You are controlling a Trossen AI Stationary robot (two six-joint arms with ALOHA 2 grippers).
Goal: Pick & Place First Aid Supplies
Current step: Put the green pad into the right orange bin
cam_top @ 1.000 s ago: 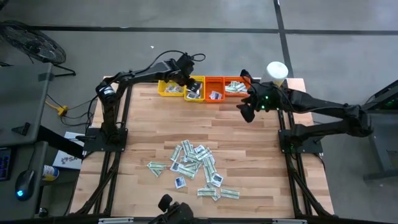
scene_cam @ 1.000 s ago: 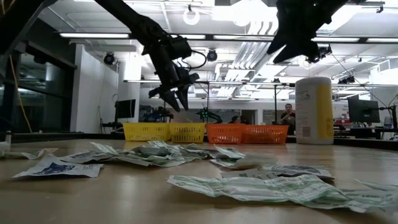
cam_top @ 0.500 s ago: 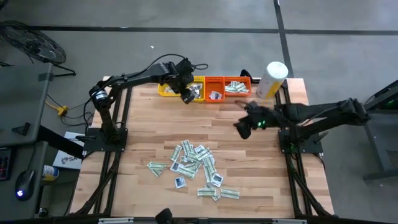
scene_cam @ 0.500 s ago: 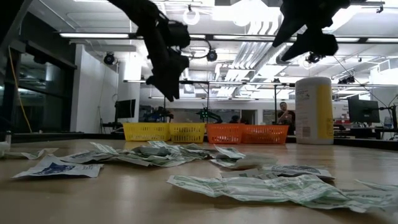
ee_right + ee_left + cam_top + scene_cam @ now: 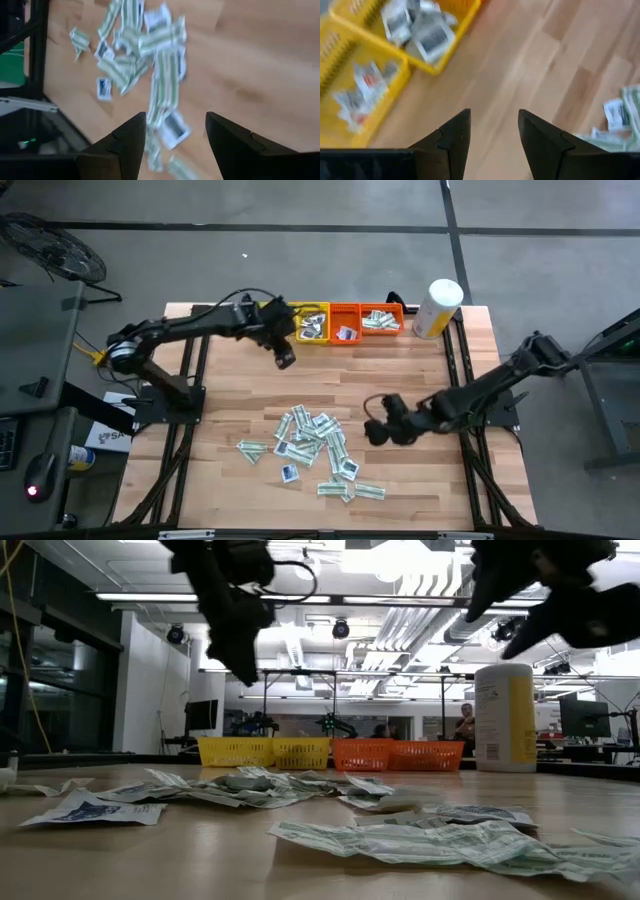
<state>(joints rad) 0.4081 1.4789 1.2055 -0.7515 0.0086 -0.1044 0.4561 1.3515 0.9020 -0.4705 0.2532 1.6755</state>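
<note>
The packets lie in a loose heap on the near middle of the wooden table, narrow white-and-green strips mixed with small white squares that have a dark centre; a few lie a little apart at the heap's edges. More packets sit in the trays along the far edge: two yellow trays side by side and two orange trays next to them. A tall white-and-yellow canister stands just past the orange trays, near the far right corner. The left gripper hangs above bare wood just in front of the yellow trays, its fingers part open with nothing between them; in the left wrist view the yellow trays and their packets show beyond the fingertips. The right gripper hangs over the table just to the right of the heap, its fingers also about half open and empty, with the heap in sight past them in the right wrist view.
</note>
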